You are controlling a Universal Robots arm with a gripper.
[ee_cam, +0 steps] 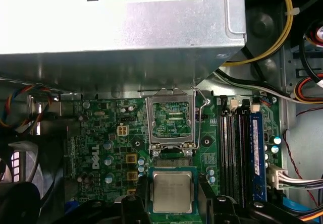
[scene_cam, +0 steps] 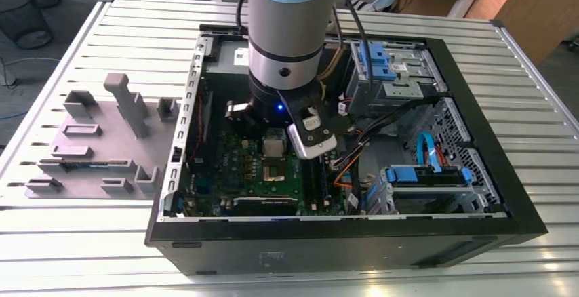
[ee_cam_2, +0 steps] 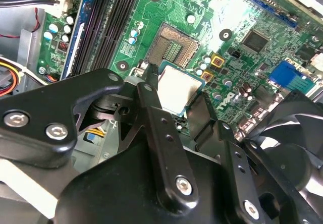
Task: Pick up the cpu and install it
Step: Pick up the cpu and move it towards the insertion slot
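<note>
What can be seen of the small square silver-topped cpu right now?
The cpu is a small flat square chip with a pale silver-grey metal top, faintly printed, framed by a thin green edge. It sits level, top up, clamped on two opposite sides by the black fingers of the gripper. In both wrist views it appears held over the green motherboard, beside the open, empty dark socket, not seated in it.

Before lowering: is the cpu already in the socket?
No; in the second wrist view the socket lies bare, the cpu held in the gripper.
</note>
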